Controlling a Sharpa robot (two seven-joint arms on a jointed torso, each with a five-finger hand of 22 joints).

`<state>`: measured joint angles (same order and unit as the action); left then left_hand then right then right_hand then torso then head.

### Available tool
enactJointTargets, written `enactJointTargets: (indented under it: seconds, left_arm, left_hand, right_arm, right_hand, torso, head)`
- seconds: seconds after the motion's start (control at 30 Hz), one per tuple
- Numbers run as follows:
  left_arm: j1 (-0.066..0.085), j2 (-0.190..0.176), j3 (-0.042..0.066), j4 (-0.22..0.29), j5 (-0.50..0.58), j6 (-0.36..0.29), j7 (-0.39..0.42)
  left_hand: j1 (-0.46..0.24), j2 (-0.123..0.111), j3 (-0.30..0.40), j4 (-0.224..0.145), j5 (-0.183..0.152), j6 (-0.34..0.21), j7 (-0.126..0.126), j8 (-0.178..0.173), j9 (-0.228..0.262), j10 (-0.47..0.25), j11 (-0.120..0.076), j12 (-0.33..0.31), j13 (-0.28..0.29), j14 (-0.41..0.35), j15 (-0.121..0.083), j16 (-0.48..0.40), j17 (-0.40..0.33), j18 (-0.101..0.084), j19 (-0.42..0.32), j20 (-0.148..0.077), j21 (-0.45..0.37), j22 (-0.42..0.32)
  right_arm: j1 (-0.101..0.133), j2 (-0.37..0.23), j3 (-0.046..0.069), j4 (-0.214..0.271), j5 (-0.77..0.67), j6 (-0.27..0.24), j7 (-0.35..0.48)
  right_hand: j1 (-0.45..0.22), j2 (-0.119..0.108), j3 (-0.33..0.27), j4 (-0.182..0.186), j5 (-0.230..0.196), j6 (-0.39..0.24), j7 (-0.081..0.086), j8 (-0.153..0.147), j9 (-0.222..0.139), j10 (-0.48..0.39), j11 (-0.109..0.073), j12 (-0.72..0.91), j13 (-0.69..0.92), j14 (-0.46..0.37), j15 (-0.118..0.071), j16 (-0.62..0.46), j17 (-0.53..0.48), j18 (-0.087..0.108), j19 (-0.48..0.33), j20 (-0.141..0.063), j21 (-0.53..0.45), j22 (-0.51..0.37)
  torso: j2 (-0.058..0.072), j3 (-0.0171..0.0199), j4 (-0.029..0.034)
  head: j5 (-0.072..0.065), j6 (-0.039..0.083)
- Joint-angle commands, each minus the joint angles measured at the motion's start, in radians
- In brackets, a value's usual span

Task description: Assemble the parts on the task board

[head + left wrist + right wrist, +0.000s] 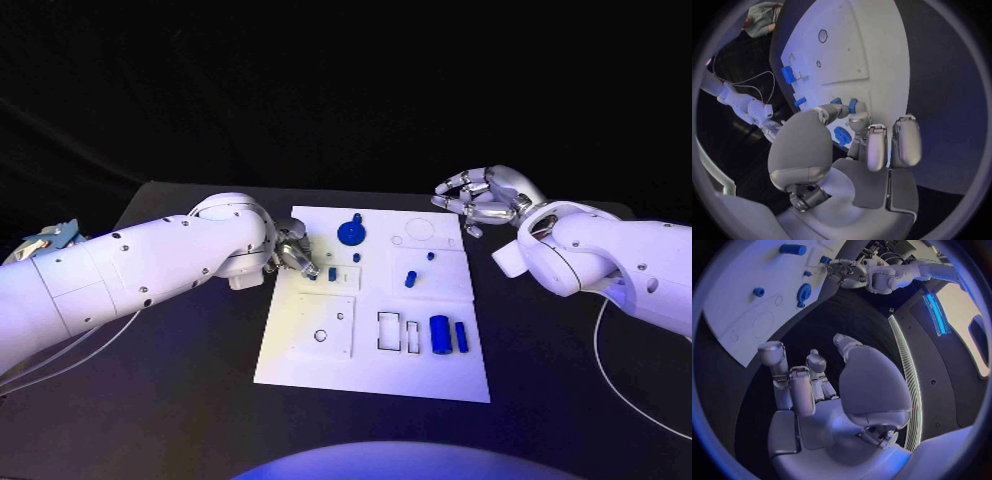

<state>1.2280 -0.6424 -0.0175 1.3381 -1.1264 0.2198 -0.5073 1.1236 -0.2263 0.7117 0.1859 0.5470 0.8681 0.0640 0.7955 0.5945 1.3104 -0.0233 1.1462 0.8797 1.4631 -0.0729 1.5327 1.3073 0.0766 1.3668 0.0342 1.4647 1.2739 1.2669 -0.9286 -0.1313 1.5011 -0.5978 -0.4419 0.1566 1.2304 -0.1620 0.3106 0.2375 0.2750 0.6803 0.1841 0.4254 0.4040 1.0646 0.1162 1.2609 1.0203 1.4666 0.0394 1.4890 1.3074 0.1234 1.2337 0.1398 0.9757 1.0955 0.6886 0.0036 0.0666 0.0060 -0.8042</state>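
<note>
Task board [310, 360] lies flat mid-bench [159, 410], long axis running near to far.

My left hand [293, 253] is down at the board's left edge, about midway along it. Its fingers [877, 147] are curled in toward a small blue peg [332, 273] standing in the board there. From the left wrist view the fingertips sit right at that peg and another blue piece beside it; I cannot tell whether they are clamped on anything or only touching. My read: the hand is low and angled so it can pinch or seat a small part close to the edge.

My right hand [483, 199] hangs off the board's far right corner, above the bench, fingers [799, 385] half curled with gaps between them and nothing in them. I judge it is parked clear so it doesn't block the left hand's work.

Other parts on the board: blue disc [351, 233] at the far end, a short blue pin [410, 279] right of centre, two blue cylinders [449, 334] lying side by side near the right edge beside empty rectangular slots [389, 331]. Those likely remain to be seated, so assembly looks early.
</note>
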Motion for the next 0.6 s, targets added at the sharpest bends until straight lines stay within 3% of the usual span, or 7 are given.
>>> enactJointTargets:
  seconds: [0.03, 0.3, 0.6]
  left_arm:
    - [-0.005, 0.009, -0.005, 0.0, 0.017, 0.035, 0.0]
    - [-0.005, 0.017, -0.007, -0.009, 0.022, 0.03, -0.008]
    - [-0.005, 0.02, -0.007, -0.019, 0.026, 0.038, -0.02]
  left_hand:
    - [0.0, 0.013, 0.189, -0.196, 0.006, 0.009, -0.008, 0.003, -0.003, 0.009, 0.001, 0.003, 0.001, 0.085, -0.006, 0.006, 0.167, -0.009, 0.001, -0.002, 0.003, 0.0]
    - [-0.016, 0.023, 0.156, -0.185, 0.001, 0.014, -0.011, 0.005, -0.006, 0.022, -0.001, 0.018, 0.022, 0.085, -0.006, 0.006, 0.167, -0.009, 0.001, -0.001, 0.002, 0.001]
    - [-0.051, 0.03, 0.036, -0.142, -0.017, 0.008, -0.023, 0.008, -0.015, 0.025, -0.008, 0.016, 0.015, 0.085, -0.011, 0.007, 0.169, -0.009, -0.001, -0.002, -0.005, -0.002]
  right_arm:
    - [-0.001, 0.001, 0.0, 0.0, -0.005, 0.012, 0.004]
    - [-0.001, 0.001, 0.0, 0.0, -0.005, 0.011, 0.005]
    - [-0.001, 0.001, 0.0, 0.0, -0.004, 0.011, 0.006]
  right_hand:
    - [-0.006, 0.007, -0.001, 0.005, 0.006, -0.007, 0.011, 0.004, -0.001, -0.005, -0.004, 0.005, -0.001, 0.016, -0.002, -0.006, 0.003, 0.011, -0.006, -0.001, -0.004, -0.001]
    - [-0.005, 0.007, -0.004, 0.01, 0.006, -0.008, 0.01, 0.008, -0.003, -0.006, -0.004, 0.007, -0.003, 0.016, -0.003, -0.006, 0.001, 0.011, -0.005, -0.001, -0.006, -0.001]
    - [-0.005, 0.007, -0.005, 0.011, 0.006, -0.009, 0.01, 0.009, -0.003, -0.007, -0.004, 0.006, -0.004, 0.015, -0.003, -0.007, -0.001, 0.012, -0.007, -0.001, -0.009, -0.003]
  torso:
    - [0.0, -0.0002, -0.0004]
    - [0.0, -0.0001, 0.0004]
    - [-0.001, -0.0001, 0.0009]
  head:
    - [0.001, -0.002]
    - [-0.001, -0.003]
    - [-0.003, -0.004]
